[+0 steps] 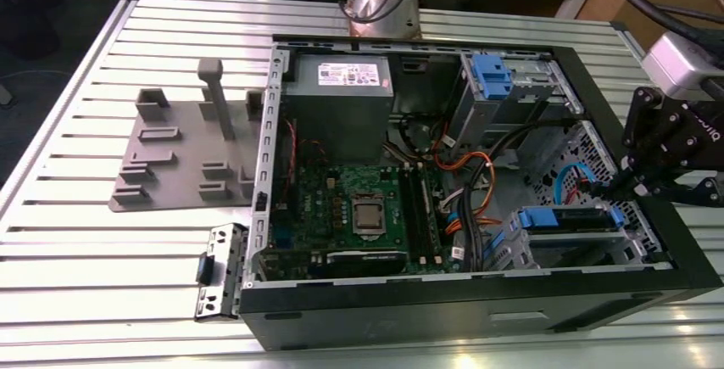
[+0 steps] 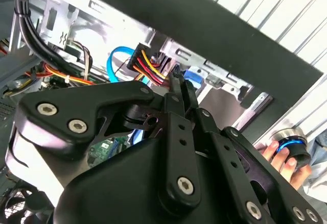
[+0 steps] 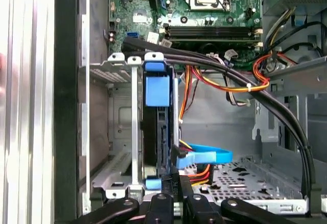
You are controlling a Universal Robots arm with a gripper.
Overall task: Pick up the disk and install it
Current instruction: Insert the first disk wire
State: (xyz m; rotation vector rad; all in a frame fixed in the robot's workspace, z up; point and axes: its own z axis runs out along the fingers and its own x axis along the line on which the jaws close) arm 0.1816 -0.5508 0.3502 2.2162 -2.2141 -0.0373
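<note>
The disk (image 1: 571,219) sits edge-up in a grey drive cage (image 1: 531,246) at the lower right of the open case (image 1: 453,318) in the exterior view, its blue rails showing along the top. The pincer (image 1: 629,187) hangs just above and to the right of it, at the case's right wall, with its black fingers drawn together at the tips and most likely something thin between them. In the first wrist view the disk (image 3: 157,127) stands as a dark slab with a blue tab at its upper end, slotted between the cage's metal ribs; the pincer (image 3: 176,183) comes in at the lower edge of the frame, its closed tips close against the disk's cable end, where a blue flat cable (image 3: 207,157) and a red-yellow wire bundle (image 3: 196,173) plug in. Whether the tips touch the disk I cannot tell. In the second wrist view the pincer (image 2: 179,83) points into the case beside the same plug.

The case lies on a ribbed metal counter (image 1: 102,242). At centre left of the exterior view a grey plastic fixture (image 1: 186,161) rests on it, and a small bracket (image 1: 219,271) lies at the case's lower left corner. A person's hand (image 2: 276,157) holds a blue-ringed knob (image 2: 291,145) at the lower right of the second wrist view.
</note>
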